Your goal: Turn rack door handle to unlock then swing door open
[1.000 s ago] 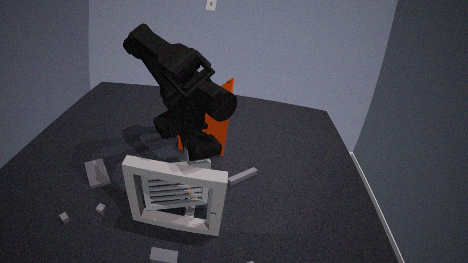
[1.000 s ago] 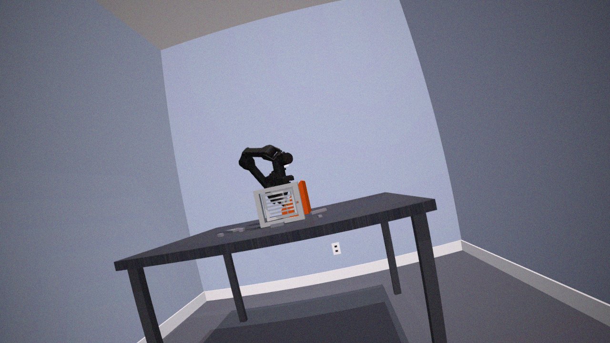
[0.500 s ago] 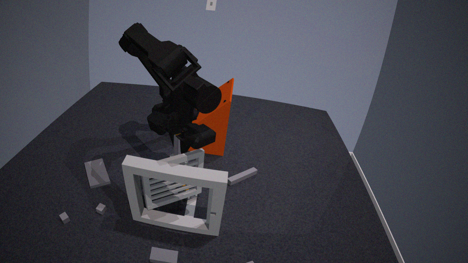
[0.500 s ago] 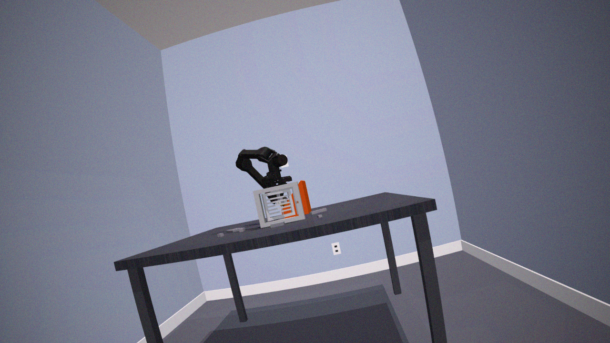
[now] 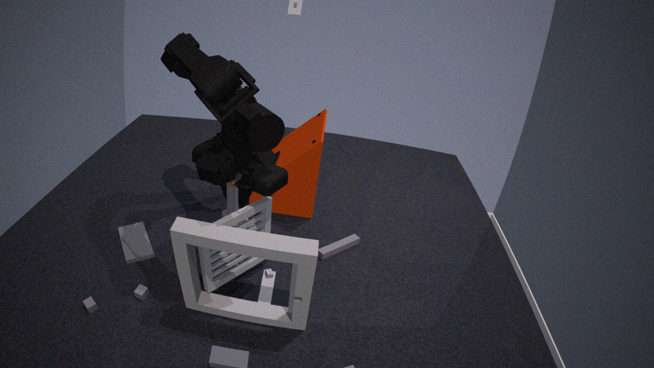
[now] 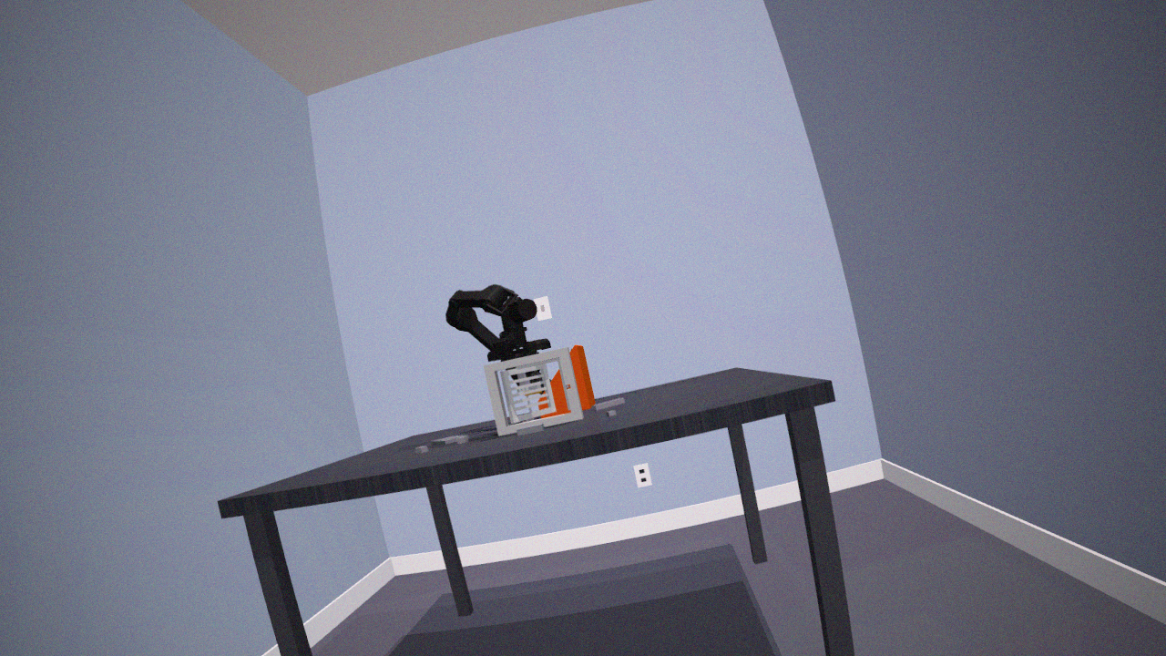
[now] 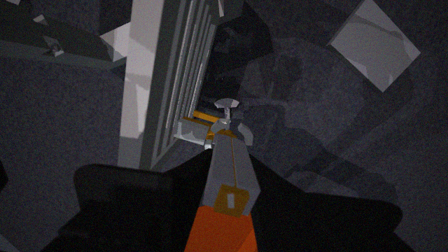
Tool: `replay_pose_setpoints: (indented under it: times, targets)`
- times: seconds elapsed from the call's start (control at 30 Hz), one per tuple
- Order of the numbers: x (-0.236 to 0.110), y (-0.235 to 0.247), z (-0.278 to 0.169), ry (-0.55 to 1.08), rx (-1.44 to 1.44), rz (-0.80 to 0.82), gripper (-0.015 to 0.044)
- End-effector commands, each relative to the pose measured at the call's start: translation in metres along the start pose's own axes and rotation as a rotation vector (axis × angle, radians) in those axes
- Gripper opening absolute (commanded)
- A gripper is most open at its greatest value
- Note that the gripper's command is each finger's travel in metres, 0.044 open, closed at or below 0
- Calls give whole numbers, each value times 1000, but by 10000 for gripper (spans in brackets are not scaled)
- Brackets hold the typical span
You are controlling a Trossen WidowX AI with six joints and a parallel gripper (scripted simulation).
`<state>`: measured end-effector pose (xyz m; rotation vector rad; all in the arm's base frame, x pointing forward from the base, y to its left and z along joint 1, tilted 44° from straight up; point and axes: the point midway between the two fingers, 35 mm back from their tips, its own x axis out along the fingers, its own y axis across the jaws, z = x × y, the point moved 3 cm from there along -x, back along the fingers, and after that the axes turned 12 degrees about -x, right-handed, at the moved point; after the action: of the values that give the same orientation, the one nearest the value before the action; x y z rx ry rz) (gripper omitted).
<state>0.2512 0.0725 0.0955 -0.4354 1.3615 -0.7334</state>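
The pale rack frame stands upright on the table. Its slatted door is partly open, swung back behind the frame from the left post in the top view. The upright grey handle stands off the door's free-edge side, with yellow-orange parts at its mount. My gripper comes down from above and is shut on the handle, a dark finger on each side of it. The handle's exact turn cannot be read. In the exterior view the gripper is hidden.
An orange wedge-shaped base carries the arm. A flat grey slab and small cubes lie to the left. A bar lies right, a block in front.
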Motion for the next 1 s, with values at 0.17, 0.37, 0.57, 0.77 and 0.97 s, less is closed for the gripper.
replay_pose_setpoints:
  times: [0.17, 0.37, 0.57, 0.77, 0.97]
  targets:
    - [-1, -21, 1, -6, -158, 2, 27]
    - [-1, -34, 4, -6, -254, 1, 27]
    - [-1, -46, 7, -6, -341, 1, 27]
    - [-1, -57, 11, -6, -426, 0, 27]
    - [-1, -68, 16, -6, -511, -1, 27]
